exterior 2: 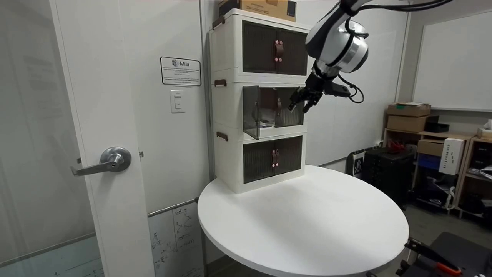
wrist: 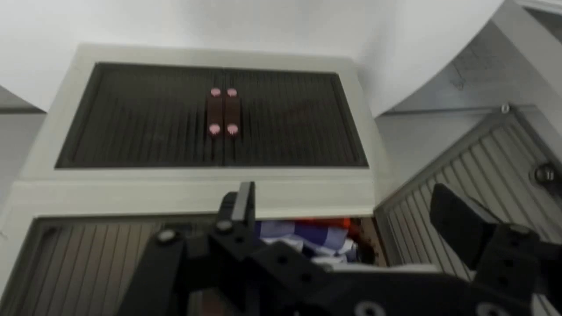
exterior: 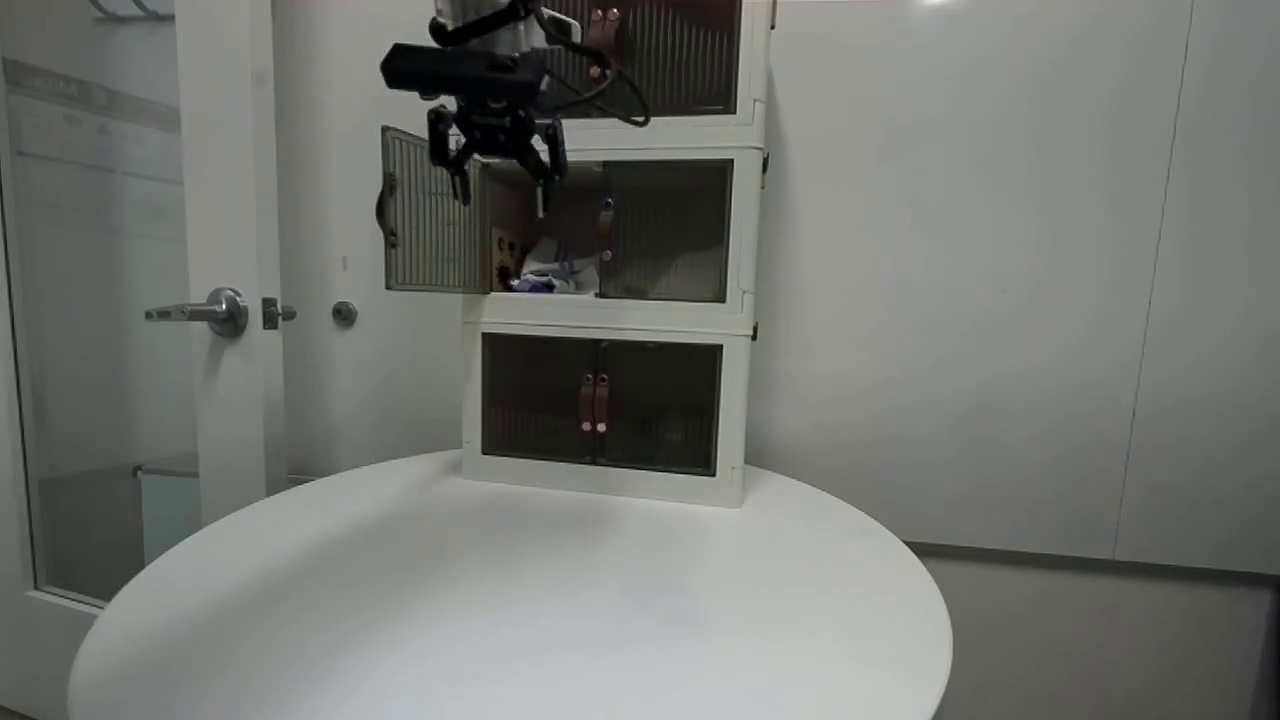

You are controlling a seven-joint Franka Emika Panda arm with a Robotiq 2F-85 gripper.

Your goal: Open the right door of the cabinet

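The jaws hung apart, empty, in front of the cabinet (exterior: pixel 640 316), presumably spread to take the handle (exterior: pixel 606 230) of the closed right door (exterior: pixel 675 230).

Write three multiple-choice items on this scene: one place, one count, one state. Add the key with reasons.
1. Where is the cabinet relative to the round table? A) beneath B) on top C) beside
2. How many tiers has it? A) three B) five C) two
3. In the middle tier, how is the right door? A) wide open B) removed C) shut

1 B: its base rests on the table.
2 A: an exterior view shows top, middle and bottom, stacked.
3 C: it fills its half of the front, while the left door stands swung out.
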